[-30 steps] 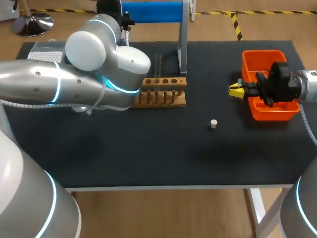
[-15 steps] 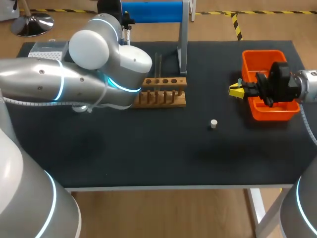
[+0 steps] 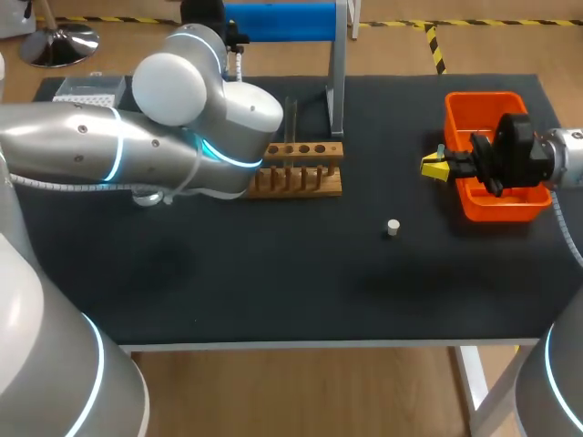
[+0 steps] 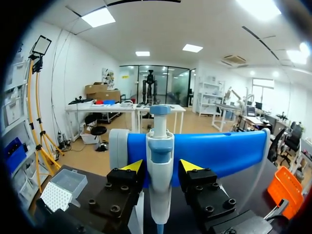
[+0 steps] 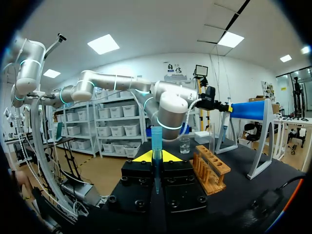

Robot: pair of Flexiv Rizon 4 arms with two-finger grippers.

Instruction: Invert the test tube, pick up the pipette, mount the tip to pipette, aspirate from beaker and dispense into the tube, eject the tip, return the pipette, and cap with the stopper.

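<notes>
left hand (image 4: 162, 166): fingers (image 4: 132, 166) apart | pipette (image 4: 160, 187) upright between them | blue stand (image 4: 219, 151) behind

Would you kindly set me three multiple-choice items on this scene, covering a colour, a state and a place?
1. The bin is: A green; B orange; C white.
2. The right gripper is: A open; B shut on the test tube; C out of view.
3. The stopper lies: A in the bin; B between the right gripper's fingers; C on the bare table.
Key: B, its walls are orange; B, both fingers clamp the test tube; C, it sits alone on the table.
</notes>
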